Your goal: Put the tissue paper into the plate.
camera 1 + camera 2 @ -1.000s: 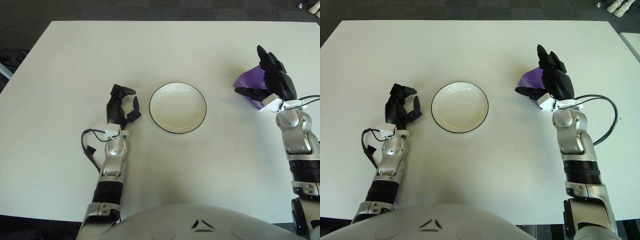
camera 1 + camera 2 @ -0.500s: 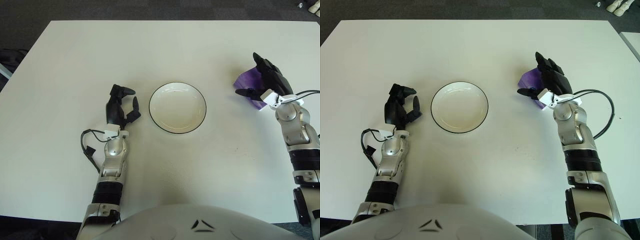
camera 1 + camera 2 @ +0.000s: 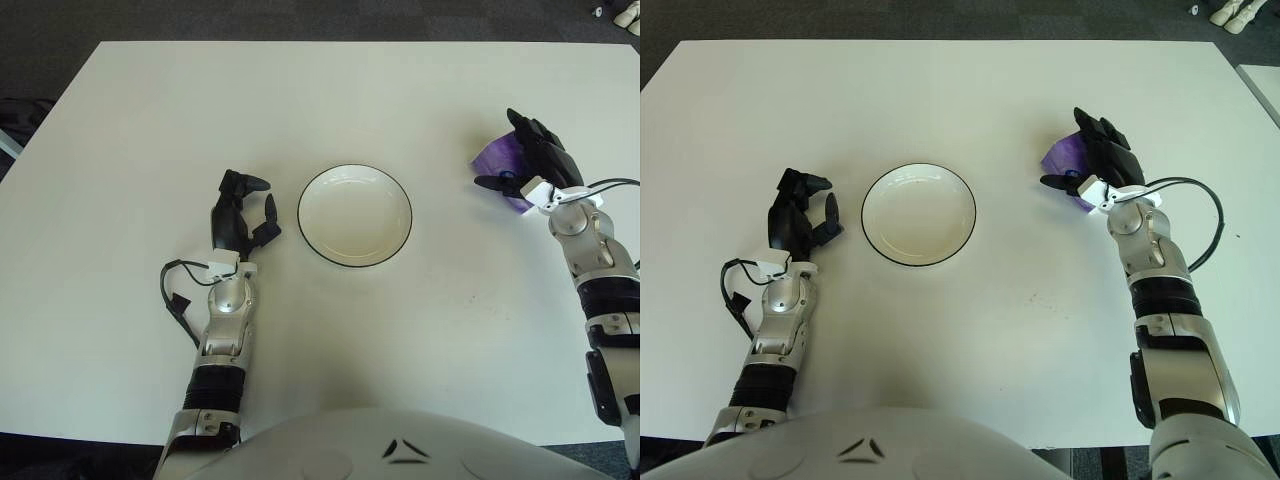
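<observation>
The purple tissue paper (image 3: 495,156) lies crumpled on the white table at the right. My right hand (image 3: 522,160) is down over it, its fingers spread across the top and the thumb reaching out along the near side, so most of the tissue is hidden. The white plate (image 3: 355,215) with a dark rim sits in the middle of the table, with nothing in it, well to the left of the tissue. My left hand (image 3: 243,210) shows just left of the plate, fingers loosely bent, holding nothing.
The white table (image 3: 350,100) reaches to dark floor at the far and left edges. A black cable (image 3: 175,290) loops beside my left forearm, and another (image 3: 1200,200) arcs from my right wrist.
My right hand has dropped lower onto the tissue and shifted slightly away from me, covering more of it. The left hand and the plate have not moved.
</observation>
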You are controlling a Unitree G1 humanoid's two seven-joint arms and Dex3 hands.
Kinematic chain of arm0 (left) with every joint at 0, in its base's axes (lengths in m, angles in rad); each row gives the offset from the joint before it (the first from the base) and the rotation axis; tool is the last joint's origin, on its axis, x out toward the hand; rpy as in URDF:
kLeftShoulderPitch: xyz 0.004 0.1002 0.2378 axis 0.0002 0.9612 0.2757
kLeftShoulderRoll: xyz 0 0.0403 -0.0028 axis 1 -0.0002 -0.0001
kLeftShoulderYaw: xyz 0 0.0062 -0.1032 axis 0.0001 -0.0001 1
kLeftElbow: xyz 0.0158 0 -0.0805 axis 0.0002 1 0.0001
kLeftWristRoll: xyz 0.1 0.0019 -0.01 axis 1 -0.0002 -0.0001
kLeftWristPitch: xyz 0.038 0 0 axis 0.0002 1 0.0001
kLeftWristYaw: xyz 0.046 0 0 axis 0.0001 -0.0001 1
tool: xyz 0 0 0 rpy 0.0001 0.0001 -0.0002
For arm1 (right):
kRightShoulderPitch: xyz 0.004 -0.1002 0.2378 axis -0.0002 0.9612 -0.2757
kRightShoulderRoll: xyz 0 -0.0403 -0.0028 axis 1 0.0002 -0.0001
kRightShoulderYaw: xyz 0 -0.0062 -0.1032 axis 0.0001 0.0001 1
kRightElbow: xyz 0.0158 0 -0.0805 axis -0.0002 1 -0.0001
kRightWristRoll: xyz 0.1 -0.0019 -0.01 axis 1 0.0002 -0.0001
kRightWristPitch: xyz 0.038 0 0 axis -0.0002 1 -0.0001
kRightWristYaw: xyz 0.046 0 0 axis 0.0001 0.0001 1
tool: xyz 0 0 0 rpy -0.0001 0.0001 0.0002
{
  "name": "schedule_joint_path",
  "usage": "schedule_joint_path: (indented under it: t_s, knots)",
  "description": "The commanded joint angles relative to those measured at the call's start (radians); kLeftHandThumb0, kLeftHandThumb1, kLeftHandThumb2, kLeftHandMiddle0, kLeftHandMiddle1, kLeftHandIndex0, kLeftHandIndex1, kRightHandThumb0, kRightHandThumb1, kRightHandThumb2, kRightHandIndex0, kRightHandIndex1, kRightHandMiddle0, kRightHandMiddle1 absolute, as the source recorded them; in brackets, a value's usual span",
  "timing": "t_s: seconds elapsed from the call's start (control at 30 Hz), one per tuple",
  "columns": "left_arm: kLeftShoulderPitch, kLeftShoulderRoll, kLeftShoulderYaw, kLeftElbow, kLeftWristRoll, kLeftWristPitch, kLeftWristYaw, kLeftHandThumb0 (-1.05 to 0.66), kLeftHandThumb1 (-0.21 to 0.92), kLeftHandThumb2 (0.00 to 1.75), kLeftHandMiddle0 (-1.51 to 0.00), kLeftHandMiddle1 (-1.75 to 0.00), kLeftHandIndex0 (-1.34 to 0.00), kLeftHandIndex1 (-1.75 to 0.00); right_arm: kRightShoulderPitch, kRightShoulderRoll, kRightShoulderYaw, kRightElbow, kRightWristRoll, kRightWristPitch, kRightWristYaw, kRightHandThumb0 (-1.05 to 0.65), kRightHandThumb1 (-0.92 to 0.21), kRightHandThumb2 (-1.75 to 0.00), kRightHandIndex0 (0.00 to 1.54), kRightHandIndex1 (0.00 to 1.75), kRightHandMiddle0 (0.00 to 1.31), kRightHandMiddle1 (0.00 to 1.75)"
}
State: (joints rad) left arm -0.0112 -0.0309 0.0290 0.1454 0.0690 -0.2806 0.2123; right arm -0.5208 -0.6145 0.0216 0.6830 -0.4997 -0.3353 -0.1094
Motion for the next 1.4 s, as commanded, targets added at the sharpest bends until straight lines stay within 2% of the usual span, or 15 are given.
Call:
schedule_joint_path:
  t_s: [0.0, 0.2, 0.3, 0.37, 0.4, 0.5, 0.57, 0.67, 0.7, 0.8, 0.9, 1.03, 1.2, 1.37]
  knots:
    - [0.112, -0.001, 0.000, 0.080, 0.012, 0.040, -0.006, -0.41, 0.55, 1.04, -0.67, -1.35, -0.43, -1.75, 0.004, 0.002, 0.044, 0.196, -0.016, -0.028, -0.029, -1.03, -0.91, -0.25, 0.00, 0.00, 0.00, 0.44]
    - [0.117, 0.001, -0.001, 0.067, 0.015, 0.043, -0.005, -0.41, 0.55, 1.04, -0.67, -1.35, -0.43, -1.75, -0.023, 0.009, 0.057, 0.295, 0.008, -0.060, -0.062, -1.01, -0.89, -0.29, 0.03, 0.03, 0.00, 0.69]
    - [0.119, 0.001, -0.002, 0.062, 0.015, 0.047, -0.006, -0.41, 0.55, 1.03, -0.67, -1.35, -0.43, -1.75, -0.041, 0.016, 0.063, 0.333, 0.017, -0.074, -0.078, -0.97, -0.82, -0.38, 0.01, 0.18, 0.00, 0.79]
    - [0.121, 0.000, -0.003, 0.059, 0.016, 0.049, -0.006, -0.41, 0.55, 1.03, -0.67, -1.34, -0.43, -1.75, -0.050, 0.021, 0.072, 0.355, 0.015, -0.077, -0.097, -0.92, -0.74, -0.49, 0.00, 0.36, 0.00, 0.89]
    - [0.122, 0.000, -0.003, 0.058, 0.016, 0.050, -0.005, -0.41, 0.55, 1.03, -0.67, -1.34, -0.43, -1.75, -0.054, 0.022, 0.080, 0.363, 0.010, -0.076, -0.109, -0.91, -0.72, -0.52, 0.00, 0.40, 0.00, 0.91]
    - [0.125, 0.000, -0.003, 0.054, 0.016, 0.051, -0.004, -0.41, 0.55, 1.03, -0.68, -1.34, -0.43, -1.75, -0.059, 0.025, 0.097, 0.375, -0.001, -0.074, -0.141, -0.86, -0.64, -0.62, 0.00, 0.70, 0.00, 1.03]
    - [0.126, 0.000, -0.003, 0.053, 0.016, 0.051, -0.004, -0.41, 0.55, 1.03, -0.68, -1.33, -0.43, -1.75, -0.060, 0.028, 0.106, 0.378, -0.004, -0.074, -0.159, -0.82, -0.59, -0.70, 0.00, 1.01, 0.00, 1.15]
    - [0.130, 0.000, -0.003, 0.050, 0.016, 0.050, -0.004, -0.41, 0.55, 1.03, -0.68, -1.33, -0.43, -1.75, -0.052, 0.036, 0.115, 0.374, -0.001, -0.066, -0.192, -0.78, -0.53, -0.79, 0.00, 1.28, 0.00, 1.27]
    - [0.131, 0.000, -0.003, 0.048, 0.016, 0.048, -0.005, -0.41, 0.55, 1.03, -0.68, -1.33, -0.43, -1.75, -0.048, 0.042, 0.115, 0.371, 0.003, -0.061, -0.203, -0.78, -0.53, -0.81, 0.00, 1.40, 0.00, 1.37]
    - [0.134, 0.000, -0.002, 0.047, 0.013, 0.040, -0.009, -0.41, 0.55, 1.03, -0.69, -1.34, -0.43, -1.75, -0.038, 0.055, 0.111, 0.371, 0.017, -0.055, -0.222, -0.80, -0.55, -0.83, 0.00, 1.61, 0.00, 1.56]
    - [0.135, 0.000, 0.000, 0.048, 0.009, 0.031, -0.013, -0.41, 0.55, 1.03, -0.69, -1.34, -0.43, -1.75, -0.030, 0.070, 0.104, 0.385, 0.035, -0.058, -0.235, -0.82, -0.57, -0.83, 0.00, 1.70, 0.00, 1.66]
    - [0.135, 0.000, 0.002, 0.051, 0.008, 0.019, -0.015, -0.41, 0.55, 1.03, -0.69, -1.35, -0.42, -1.75, -0.025, 0.085, 0.096, 0.411, 0.056, -0.080, -0.254, -0.83, -0.61, -0.79, 0.02, 1.73, 0.02, 1.72]
    - [0.136, -0.001, 0.004, 0.052, 0.007, 0.011, -0.012, -0.41, 0.56, 1.02, -0.69, -1.35, -0.42, -1.75, -0.023, 0.100, 0.089, 0.443, 0.078, -0.127, -0.286, -0.78, -0.59, -0.73, 0.35, 1.74, 0.26, 1.74]
    - [0.137, -0.003, 0.006, 0.052, 0.007, 0.011, -0.010, -0.40, 0.57, 1.01, -0.69, -1.35, -0.42, -1.75, -0.023, 0.111, 0.085, 0.464, 0.093, -0.162, -0.308, -0.76, -0.56, -0.73, 0.54, 1.75, 0.38, 1.75]
